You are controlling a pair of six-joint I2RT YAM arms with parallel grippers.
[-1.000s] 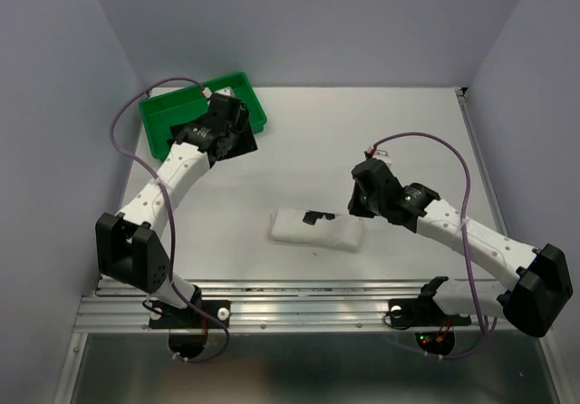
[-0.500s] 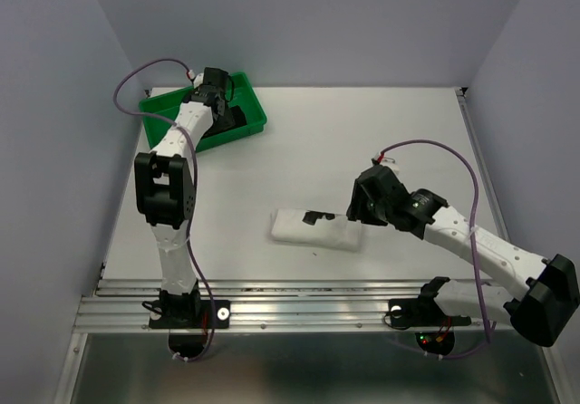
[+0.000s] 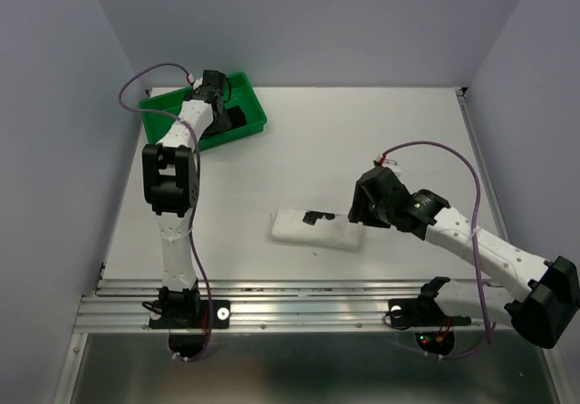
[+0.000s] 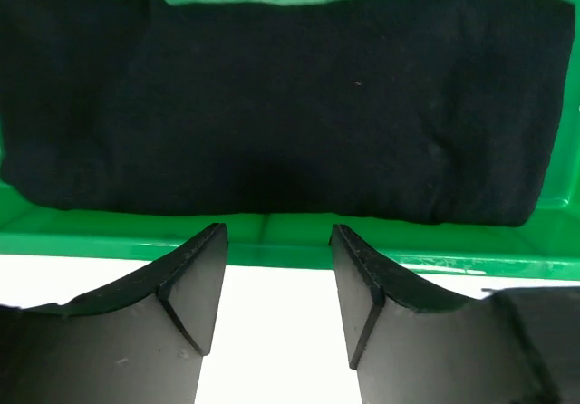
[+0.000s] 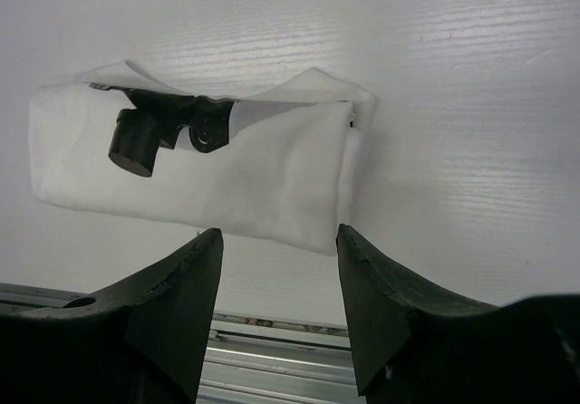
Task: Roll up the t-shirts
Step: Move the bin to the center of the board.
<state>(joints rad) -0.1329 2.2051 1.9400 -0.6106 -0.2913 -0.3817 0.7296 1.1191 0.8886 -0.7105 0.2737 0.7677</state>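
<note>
Right wrist — right gripper (image 5: pixel 278 232) spread by white t-shirt (image 5: pixel 254 173) | left gripper (image 4: pixel 277 230) spread, facing black t-shirt (image 4: pixel 272 96) in tray (image 4: pixel 91 241)

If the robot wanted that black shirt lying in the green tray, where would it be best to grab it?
Probably from above, pinching across the short width of the black t-shirt near its middle. It lies as a long, flat bundle, and the green tray has walls that hem in its sides. The left gripper, open, faces it.

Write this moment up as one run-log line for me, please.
left fingers: open, empty, facing green tray | right fingers: open, empty, near white t-shirt | white t-shirt: rolled, on table | black t-shirt: bundled in green tray
</note>
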